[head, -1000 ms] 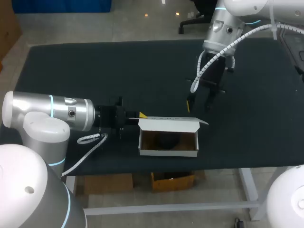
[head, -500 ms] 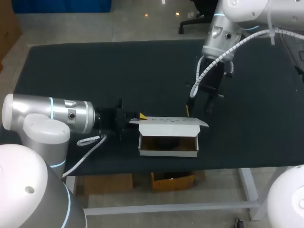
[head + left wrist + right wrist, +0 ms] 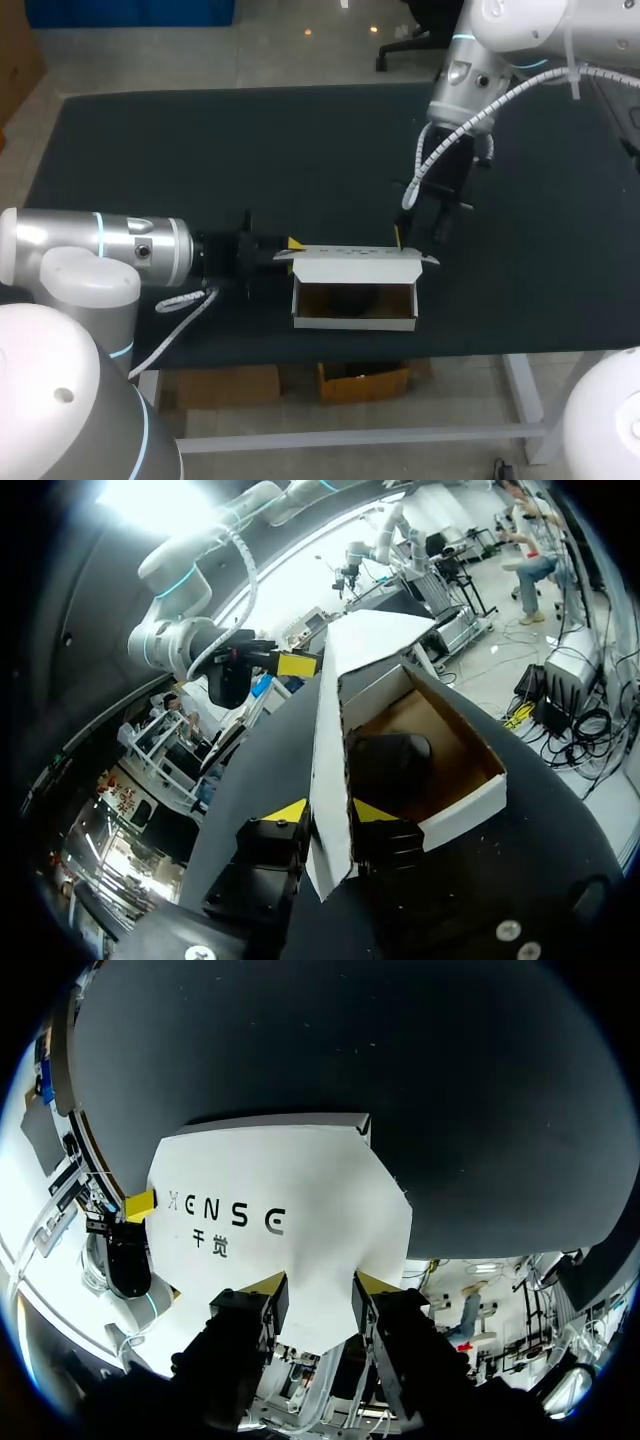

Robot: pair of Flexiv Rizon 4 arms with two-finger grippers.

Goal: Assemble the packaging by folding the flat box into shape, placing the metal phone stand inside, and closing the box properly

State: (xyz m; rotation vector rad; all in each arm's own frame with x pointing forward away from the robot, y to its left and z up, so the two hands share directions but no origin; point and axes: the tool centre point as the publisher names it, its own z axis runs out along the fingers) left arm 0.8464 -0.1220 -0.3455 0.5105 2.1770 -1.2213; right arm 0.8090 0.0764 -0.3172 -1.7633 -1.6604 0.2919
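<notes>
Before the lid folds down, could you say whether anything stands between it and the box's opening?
Nothing visible does. The lid stands raised at the box's far wall; the stand lies low inside, seemingly below the rim. Left pincer and right pincer are at the lid's ends.

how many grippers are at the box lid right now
2. The left gripper straddles the lid at its left end. The right gripper straddles the lid's right end with its fingers open. Neither is hidden.
</notes>
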